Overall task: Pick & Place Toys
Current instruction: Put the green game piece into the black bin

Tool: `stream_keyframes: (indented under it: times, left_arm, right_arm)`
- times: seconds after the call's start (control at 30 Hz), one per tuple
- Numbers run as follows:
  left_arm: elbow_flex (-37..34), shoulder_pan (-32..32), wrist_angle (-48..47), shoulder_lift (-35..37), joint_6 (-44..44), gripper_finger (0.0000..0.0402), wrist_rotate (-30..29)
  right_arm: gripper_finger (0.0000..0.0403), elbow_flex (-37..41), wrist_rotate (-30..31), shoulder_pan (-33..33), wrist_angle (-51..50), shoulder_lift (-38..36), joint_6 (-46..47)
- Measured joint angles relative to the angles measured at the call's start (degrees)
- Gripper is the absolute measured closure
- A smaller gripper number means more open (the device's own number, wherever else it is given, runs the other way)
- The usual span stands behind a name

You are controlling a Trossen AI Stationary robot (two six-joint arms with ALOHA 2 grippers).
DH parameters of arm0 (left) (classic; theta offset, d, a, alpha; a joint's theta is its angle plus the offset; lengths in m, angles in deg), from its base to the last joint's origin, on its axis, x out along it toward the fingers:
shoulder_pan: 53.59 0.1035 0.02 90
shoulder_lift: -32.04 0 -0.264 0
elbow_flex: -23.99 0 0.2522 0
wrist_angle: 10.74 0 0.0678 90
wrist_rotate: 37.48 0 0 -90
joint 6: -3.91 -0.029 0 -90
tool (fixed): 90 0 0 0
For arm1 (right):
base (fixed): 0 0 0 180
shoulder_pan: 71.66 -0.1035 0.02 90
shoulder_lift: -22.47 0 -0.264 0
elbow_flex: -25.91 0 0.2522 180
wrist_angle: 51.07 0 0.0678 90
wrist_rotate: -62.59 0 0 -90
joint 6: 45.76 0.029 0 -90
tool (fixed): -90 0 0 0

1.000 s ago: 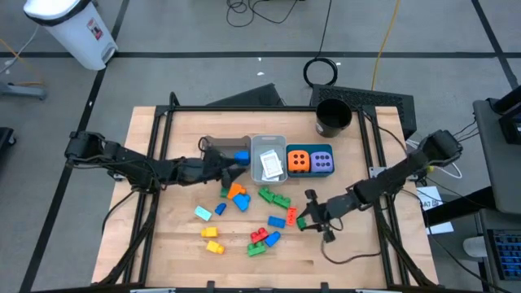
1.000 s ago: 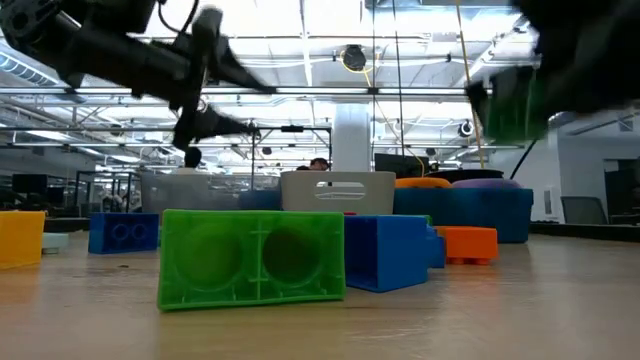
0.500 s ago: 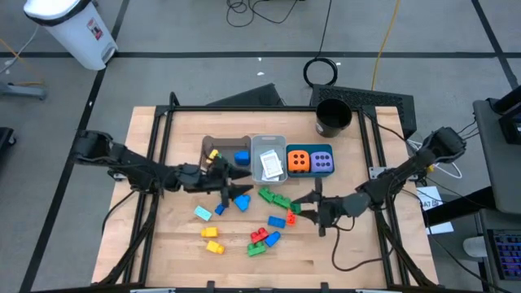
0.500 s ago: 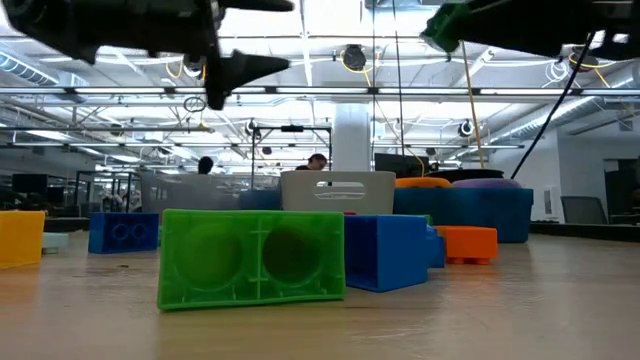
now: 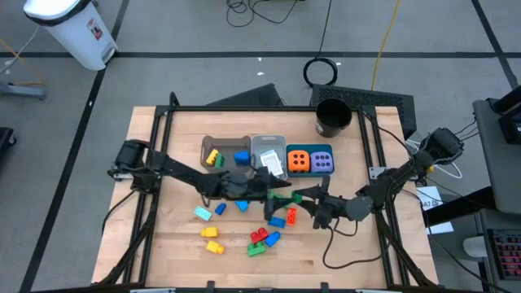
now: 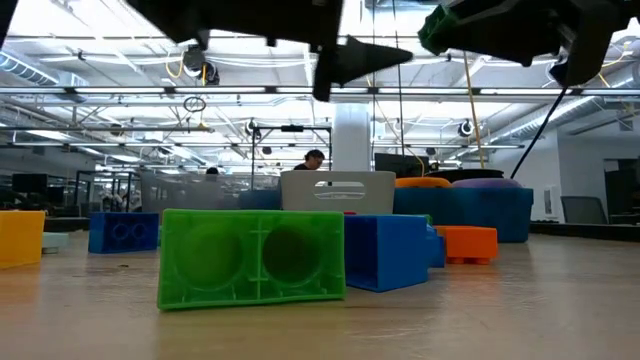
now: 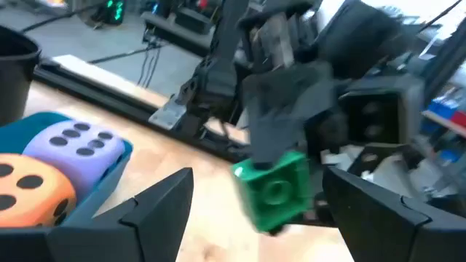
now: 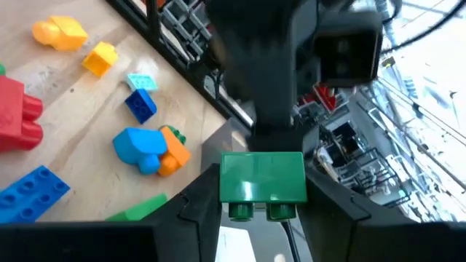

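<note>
My right gripper [image 8: 262,191] is shut on a green brick [image 8: 262,177] and holds it in the air over the middle of the table. My left gripper [image 5: 275,188] has reached in from the left. It is open, and in the left wrist view its two fingers stand on either side of the green brick [image 7: 274,191] without touching it. Below them, loose bricks lie flat on the wood: blue [image 5: 242,203], orange [image 5: 291,216], red [image 5: 259,236], yellow [image 5: 213,247], teal [image 5: 203,213] and green [image 6: 252,256]. My right gripper pinches the green brick by two opposite sides [image 8: 226,182] between its two fingers [image 8: 198,195]. The fingers come in level from the table's right side. The brick is lifted clear of the table and tilted, one stud face [image 7: 277,191] turned toward my left gripper.
Three bins stand in a row at the far middle: a grey bin [image 5: 207,143] with a yellow and a blue brick, a clear bin [image 5: 257,143] with a white card, and a teal bin [image 5: 330,150] with an orange and a purple dotted cube. A black cup [image 5: 332,116] stands behind them.
My left gripper, still open, has swung from over the grey bin toward the table's right edge and now brackets the green brick. My right gripper has risen a little and rolled its wrist, which has turned the green brick over in the air.
</note>
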Motion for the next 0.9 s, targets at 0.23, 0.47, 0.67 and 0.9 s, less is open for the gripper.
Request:
stream_keyframes:
  times: [0.23,0.47,0.67,0.9]
  left_arm:
    - [9.3,0.0,-10.1,-4.7,-0.1,0.0089,-0.3]
    - [10.0,0.4,-11.8,-4.5,1.6,0.0103,-0.5]
    - [10.0,0.7,-12.0,-4.4,3.5,0.0195,-0.4]
    - [10.1,0.8,-12.2,-4.4,3.8,0.0246,-0.1]
  right_arm:
    - [0.0265,-0.1,0.2,-0.2,0.1,0.0,-0.1]
    - [0.0265,-0.1,3.0,-0.1,0.1,0.0,-1.1]
    - [0.0262,-0.1,2.7,-0.1,-0.2,0.0,-1.0]
    - [0.0239,-0.1,2.9,-0.1,-0.4,0.0,0.9]
